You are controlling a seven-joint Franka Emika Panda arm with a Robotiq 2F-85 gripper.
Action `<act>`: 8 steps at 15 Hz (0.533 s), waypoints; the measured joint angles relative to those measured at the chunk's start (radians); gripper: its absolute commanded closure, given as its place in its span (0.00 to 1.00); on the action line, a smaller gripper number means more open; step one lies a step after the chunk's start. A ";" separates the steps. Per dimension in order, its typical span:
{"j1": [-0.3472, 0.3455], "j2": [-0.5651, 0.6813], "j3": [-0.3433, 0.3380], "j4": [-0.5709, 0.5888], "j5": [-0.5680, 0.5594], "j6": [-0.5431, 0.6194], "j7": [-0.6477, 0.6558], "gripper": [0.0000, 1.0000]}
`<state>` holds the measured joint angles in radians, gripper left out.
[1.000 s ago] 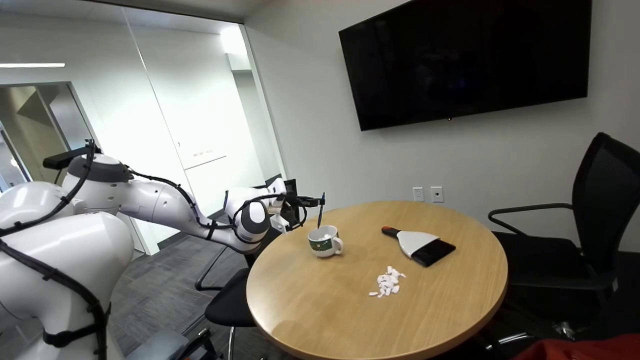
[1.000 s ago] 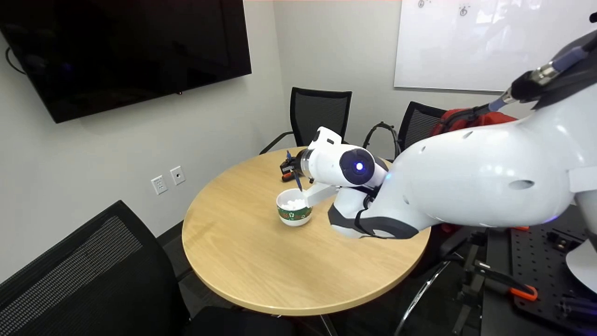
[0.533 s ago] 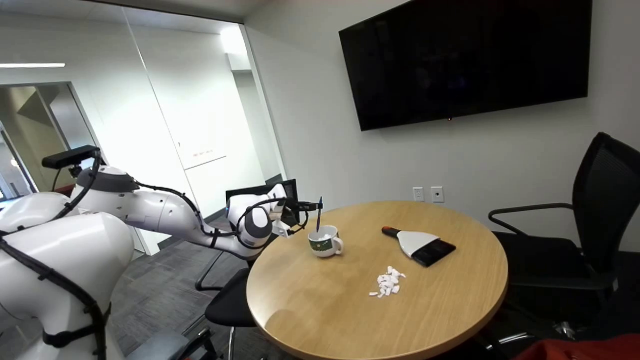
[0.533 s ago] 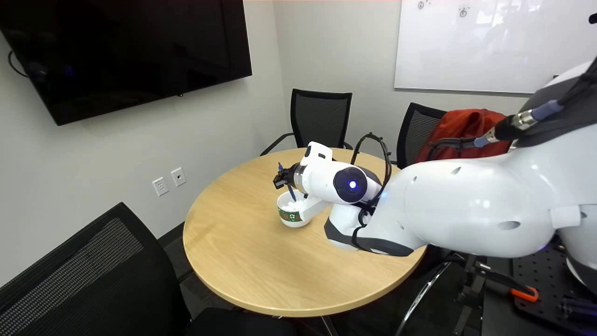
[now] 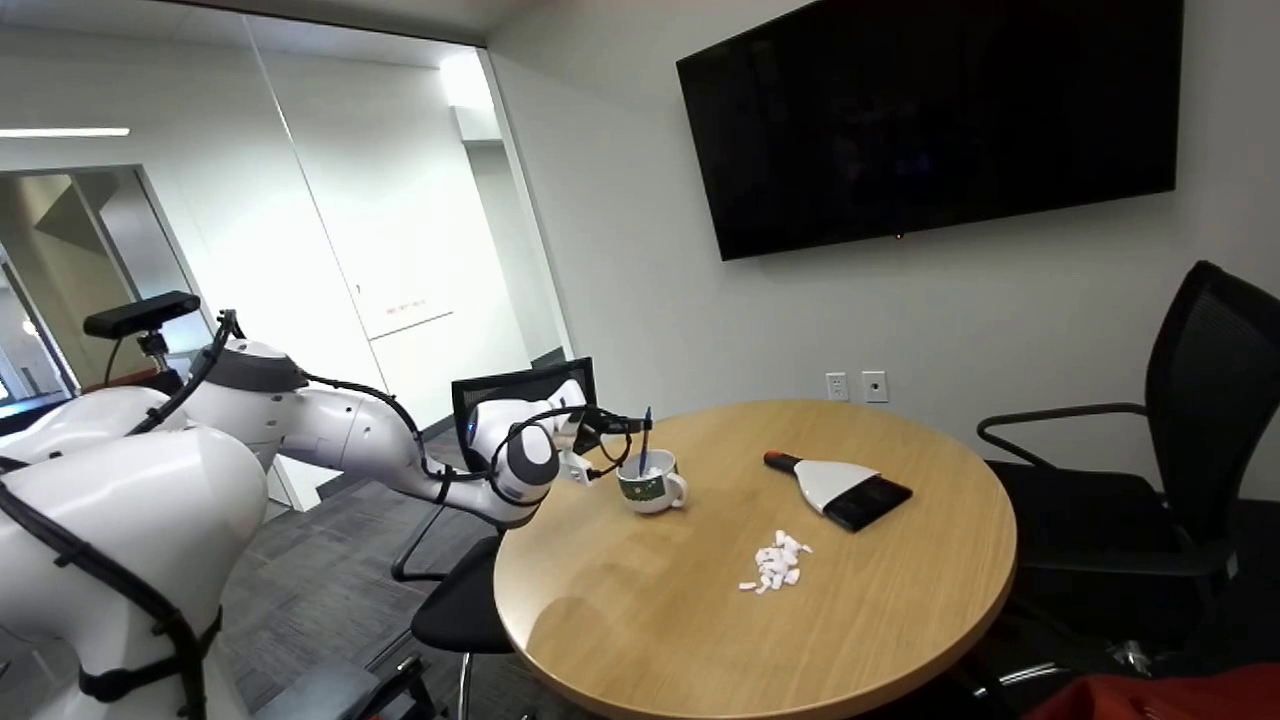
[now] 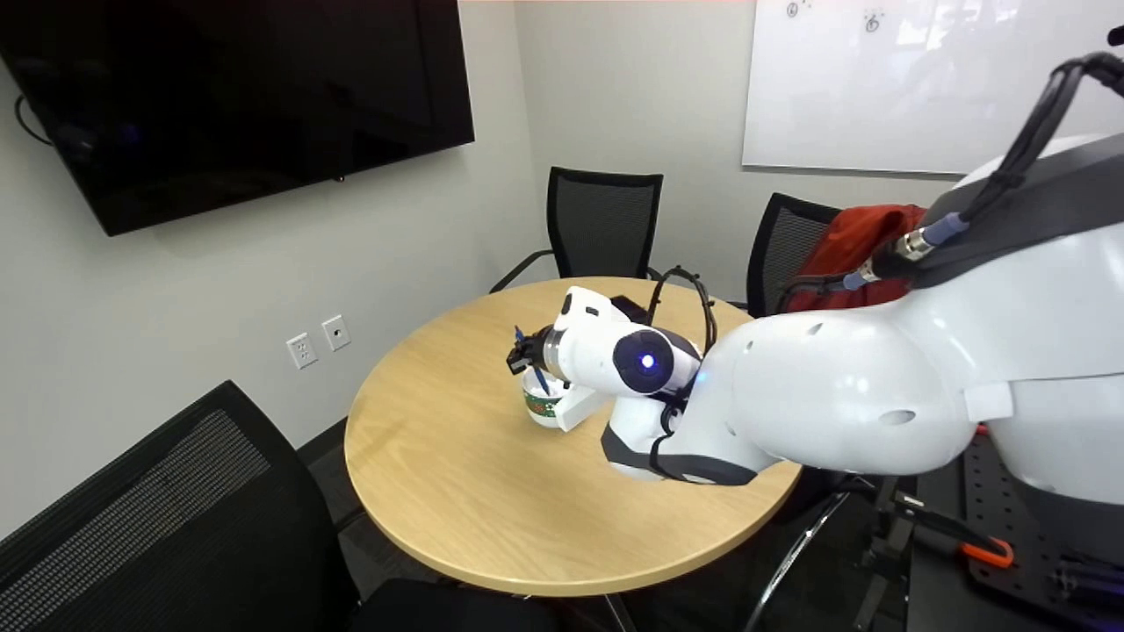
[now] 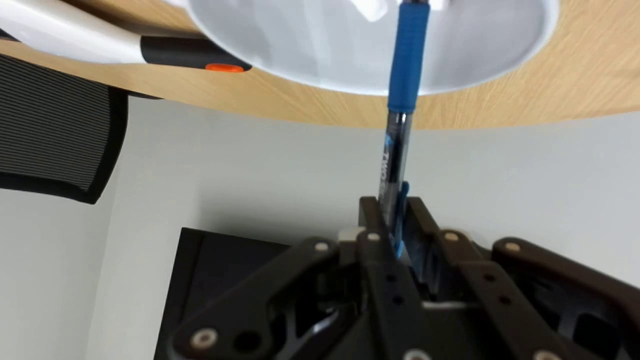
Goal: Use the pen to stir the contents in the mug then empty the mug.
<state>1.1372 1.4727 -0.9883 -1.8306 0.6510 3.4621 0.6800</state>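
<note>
Wrist view: a pen (image 7: 406, 65) runs from the gripper (image 7: 392, 201) into the mug (image 7: 310, 55), its blue section across the mug's pale inside (printed lettering shows along the clear barrel).
Gripper: narrow, both fingers pinching the pen, above the mug's rim.
Pen's lower end: inside the mug, below its rim; whether it touches anything there, I cannot tell.
White bits (image 7: 371, 7): inside the mug.
Mug: upright on the round table (image 5: 860, 630), a green patterned band around it, its handle showing in an exterior view.
Heap of white pieces (image 5: 776, 563): on the table, apart from the mug, off toward its handle side.
Hand brush (image 5: 830, 483): well apart from the mug, handle end nearer to it than the black bristles.
Black chair (image 5: 1212, 400): past the brush from the mug.
Wall screen (image 5: 930, 130): dark, higher than the mug in both exterior views.
Arm (image 6: 843, 386): its end hides part of the mug in an exterior view.
</note>
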 measured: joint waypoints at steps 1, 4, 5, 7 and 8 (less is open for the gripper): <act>-0.013 0.000 0.011 0.019 -0.017 0.000 0.000 0.96; -0.047 -0.004 0.040 0.057 -0.052 0.000 -0.015 0.96; -0.056 -0.006 0.049 0.060 -0.058 0.000 -0.023 0.96; -0.060 -0.007 0.058 0.059 -0.045 0.000 -0.034 0.96; -0.058 -0.007 0.060 0.055 -0.039 0.000 -0.042 0.96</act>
<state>1.0788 1.4660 -0.9280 -1.7759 0.6120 3.4621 0.6376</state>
